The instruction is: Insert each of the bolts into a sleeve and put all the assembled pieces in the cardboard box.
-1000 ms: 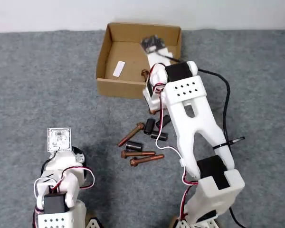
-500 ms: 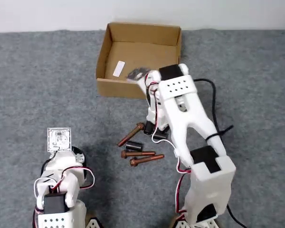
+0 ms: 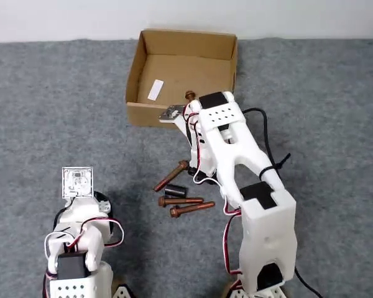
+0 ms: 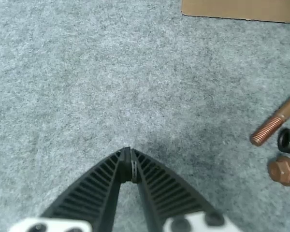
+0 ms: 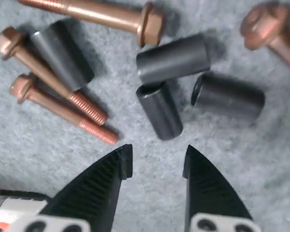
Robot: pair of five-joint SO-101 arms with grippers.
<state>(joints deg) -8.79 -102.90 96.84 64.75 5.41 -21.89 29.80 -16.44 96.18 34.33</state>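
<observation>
Right now no bolt I can see is seated in a sleeve. In the high view a slanted bolt lies loose at mid-frame on the grey counter. A second bolt and a third bolt lie side by side just at its 6 o'clock, and a black sleeve rests between the slanted one and that pair. My right wrist camera looks straight onto the pile. A nearest sleeve shows an open, empty end, a crosswise sleeve touches it, and a stubby sleeve sits just beside them. A far sleeve lies against a thin bolt. A long bolt and a corner bolt sit beyond them. The right jaws are parted by a moderate gap with nothing between them, hanging over bare counter just short of the nearest sleeve. The right arm stretches from 5 o'clock up to the near wall of the cardboard box, which sits at 12 o'clock. A copper bolt head shows at that wall beside the arm, and I cannot tell whether it is inside the box. A white label lies on the box floor. The left arm is folded at 7 o'clock, well apart from the pile. The left jaws are closed tip to tip on nothing, over bare counter.
</observation>
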